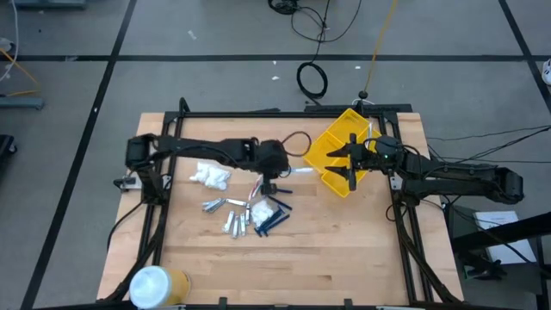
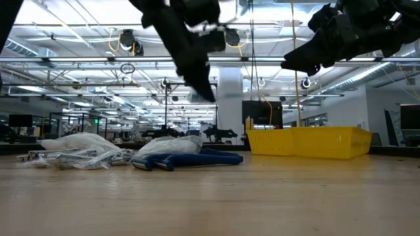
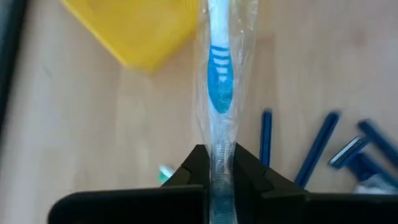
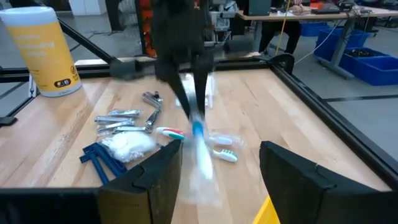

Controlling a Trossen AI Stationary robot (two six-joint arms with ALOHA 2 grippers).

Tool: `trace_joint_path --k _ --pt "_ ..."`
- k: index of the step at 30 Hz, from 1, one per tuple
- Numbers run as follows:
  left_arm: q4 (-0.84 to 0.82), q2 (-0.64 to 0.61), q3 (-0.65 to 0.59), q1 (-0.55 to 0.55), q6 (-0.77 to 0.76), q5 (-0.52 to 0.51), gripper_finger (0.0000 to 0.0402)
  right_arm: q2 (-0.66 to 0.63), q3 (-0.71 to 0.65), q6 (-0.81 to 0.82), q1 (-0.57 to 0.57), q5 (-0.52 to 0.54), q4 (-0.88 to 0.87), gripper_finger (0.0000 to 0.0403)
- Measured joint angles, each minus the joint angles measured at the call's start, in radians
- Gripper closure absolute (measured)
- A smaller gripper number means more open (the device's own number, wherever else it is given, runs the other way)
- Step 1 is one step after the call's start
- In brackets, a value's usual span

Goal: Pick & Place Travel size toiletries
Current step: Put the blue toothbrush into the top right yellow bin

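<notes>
Left hand [image 3: 214, 177] pinches a wrapped toothbrush [image 3: 217, 93] by one end, held above the bench [image 1: 301, 258] between the pile and the yellow bin [image 1: 336, 151]. Carry it level; the clear film is slick and crinkly, so keep your grip firm and release low over a compartment. The brush is slim, white, with a blue head. Right hand [image 4: 217, 168] hangs spread over the bin, probably waiting. Razors [image 1: 271, 220] and nail clippers [image 1: 225, 215] remain on the bench.
</notes>
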Motion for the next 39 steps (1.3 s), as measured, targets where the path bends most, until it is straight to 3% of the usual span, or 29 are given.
trace_joint_path --k 5,10,13,15,20,25,33,39 --pt "0.279 -0.128 -0.15 0.079 0.062 0.206 0.0381 -0.001 0.0 0.0 0.0 0.084 -0.031 0.02" --pt "0.849 -0.177 -0.406 0.177 -0.01 0.438 0.0382 0.004 -0.001 0.009 0.0 0.142 -0.06 0.02" --pt "1.251 -0.142 -0.496 0.191 -0.078 0.522 0.0382 0.029 -0.033 0.049 0.0 0.15 0.092 0.02" --pt "1.382 -0.104 -0.512 0.185 -0.102 0.548 0.0382 0.067 -0.074 0.073 0.0 0.149 0.274 0.02" --pt "1.437 -0.024 -0.472 0.169 -0.111 0.549 0.0379 0.219 -0.148 0.078 0.019 0.147 0.716 0.02" --pt "1.432 0.034 -0.429 0.168 -0.133 0.557 0.0381 0.392 -0.128 0.017 0.066 0.082 0.99 0.0194" --pt "1.433 0.06 -0.404 0.168 -0.136 0.559 0.0374 0.569 -0.019 0.0 0.129 0.068 1.057 0.0156" --pt "1.417 0.059 -0.404 0.168 -0.139 0.559 0.0373 0.624 0.05 0.0 0.136 0.072 1.055 0.0158"
